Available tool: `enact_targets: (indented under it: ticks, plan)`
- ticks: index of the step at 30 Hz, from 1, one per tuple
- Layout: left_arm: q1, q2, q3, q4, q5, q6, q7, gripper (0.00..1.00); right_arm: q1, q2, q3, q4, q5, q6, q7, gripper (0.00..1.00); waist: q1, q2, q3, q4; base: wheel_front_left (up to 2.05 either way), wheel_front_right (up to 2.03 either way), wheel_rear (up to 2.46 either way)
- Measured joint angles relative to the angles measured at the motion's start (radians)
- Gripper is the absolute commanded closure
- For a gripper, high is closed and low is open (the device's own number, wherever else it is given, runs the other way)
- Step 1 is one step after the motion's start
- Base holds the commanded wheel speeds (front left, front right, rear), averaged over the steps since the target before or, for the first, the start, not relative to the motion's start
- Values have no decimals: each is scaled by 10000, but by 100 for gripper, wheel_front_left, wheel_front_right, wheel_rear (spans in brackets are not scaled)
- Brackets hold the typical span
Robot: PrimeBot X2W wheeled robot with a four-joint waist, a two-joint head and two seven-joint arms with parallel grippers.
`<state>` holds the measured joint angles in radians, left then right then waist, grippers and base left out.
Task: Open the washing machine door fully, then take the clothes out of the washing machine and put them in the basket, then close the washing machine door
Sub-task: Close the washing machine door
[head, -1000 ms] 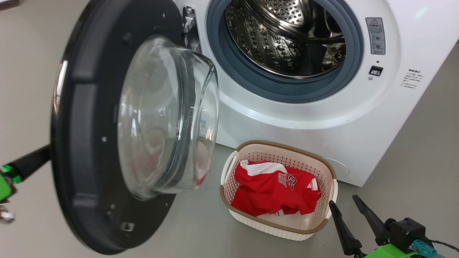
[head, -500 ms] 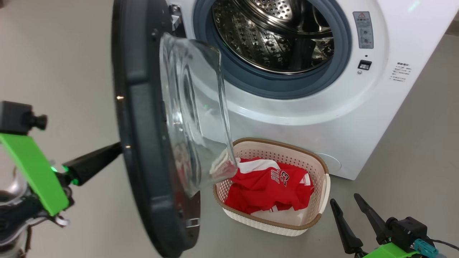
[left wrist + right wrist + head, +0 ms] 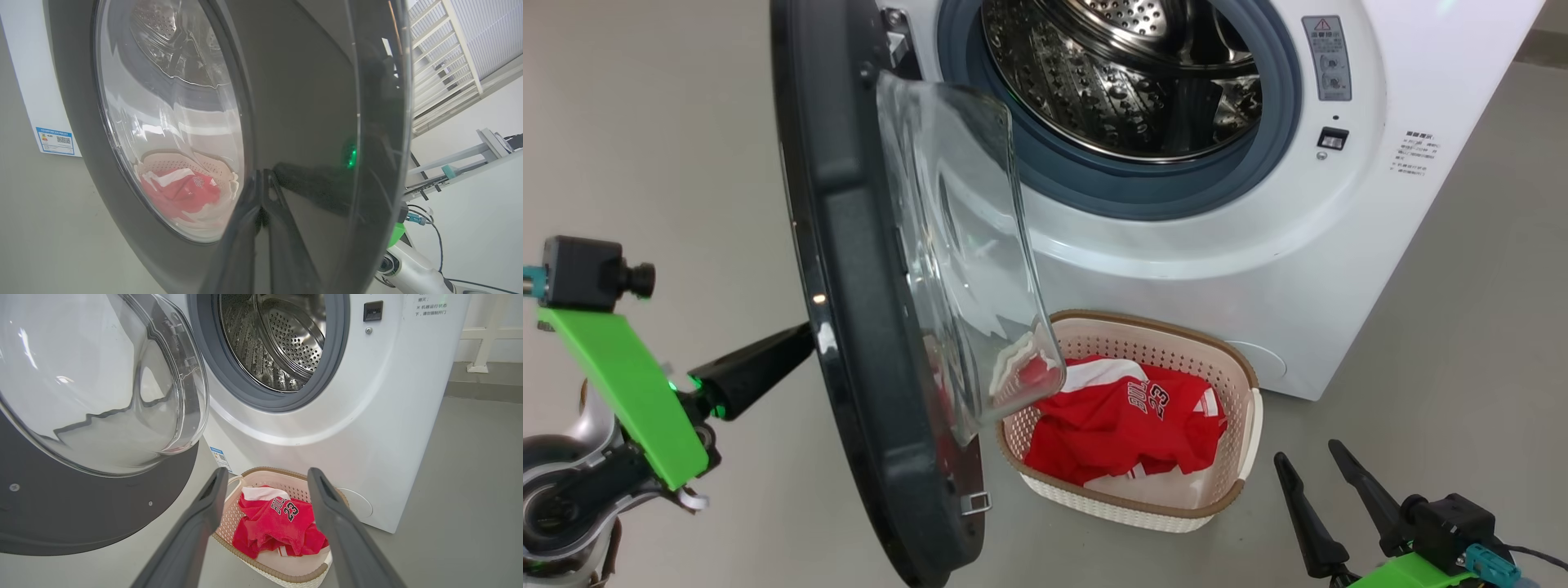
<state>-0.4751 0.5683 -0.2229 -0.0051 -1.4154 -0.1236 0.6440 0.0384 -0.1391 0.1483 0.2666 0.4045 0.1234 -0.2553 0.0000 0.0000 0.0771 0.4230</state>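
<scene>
The washing machine door [image 3: 849,286] stands part-way open, edge-on in the head view, its glass bowl [image 3: 964,245] bulging toward the washing machine [image 3: 1258,269]. The steel drum [image 3: 1119,73] holds nothing that I can see. Red clothes [image 3: 1119,425], with the number 23 showing, lie in the basket [image 3: 1245,457] on the floor below the opening. My left gripper [image 3: 261,179] is shut, tips against the door's glossy outer face; its dark finger [image 3: 756,367] runs behind the rim. My right gripper [image 3: 1307,455] is open and holds nothing, low at the basket's right.
Grey floor [image 3: 1462,327] surrounds the machine. A blue label sticker [image 3: 218,456] sits low on the machine's front. A white slatted frame [image 3: 441,61] and grey rails stand beyond the door in the left wrist view.
The door has swung from wide open toward the machine, most of it in the first half second. My left arm has followed behind it. The head view has shifted a little. My right gripper holds still.
</scene>
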Motion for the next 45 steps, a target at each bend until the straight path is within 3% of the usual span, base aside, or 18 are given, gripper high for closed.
enact_targets:
  ticks: [6, 8, 10, 11, 14, 15, 17, 18, 33, 45]
  plan:
    - [90, 50, -171, 295, -199, -2, -660, 96, 10, 146, 13, 13, 0, 0, 0, 0, 0, 0, -261, 93, 0, 0, 0]
    - [291, 56, -199, 385, -224, -2, -909, 77, 36, 192, 19, 13, 2, 0, 0, 0, 0, 0, -390, 128, 0, 0, 0]
    - [591, 63, -291, 470, -230, -2, -1139, 75, 149, 198, 19, 15, 2, 0, 0, 0, 0, 0, -523, 168, 0, 0, 0]
    - [771, 67, -314, 493, -291, -2, -1246, 67, 236, 211, 27, 17, 2, 0, 0, 0, 0, 0, -586, 188, 0, 0, 0]
    - [1289, 82, -322, 585, -416, -2, -1638, 63, 405, 268, 54, 36, 6, 0, 0, 0, 0, 0, -763, 244, 0, 0, 0]
    - [1443, 86, -318, 635, -449, -2, -1789, 55, 415, 286, 59, 52, 6, 0, 0, 0, 0, 0, -820, 262, 0, 0, 0]
    - [1768, 109, -307, 727, -456, -2, -2115, 9, 417, 314, 59, 48, 8, 0, 0, 0, 0, 0, -913, 300, 0, 0, 0]
    - [1950, 107, -290, 771, -476, -2, -2272, 0, 422, 328, 58, 46, 8, 0, 0, 0, 0, 0, -947, 320, 0, 0, 0]
    - [4182, -303, 61, 1741, -616, -2, -4987, 0, 621, 387, 33, 59, 8, 0, 0, 0, 0, 0, -965, 488, 0, 0, 0]
    - [5034, -834, 40, 2412, -915, -2, -6157, 0, 612, 336, 12, 105, 8, 0, 0, 0, 0, 0, -972, 475, 0, 0, 0]
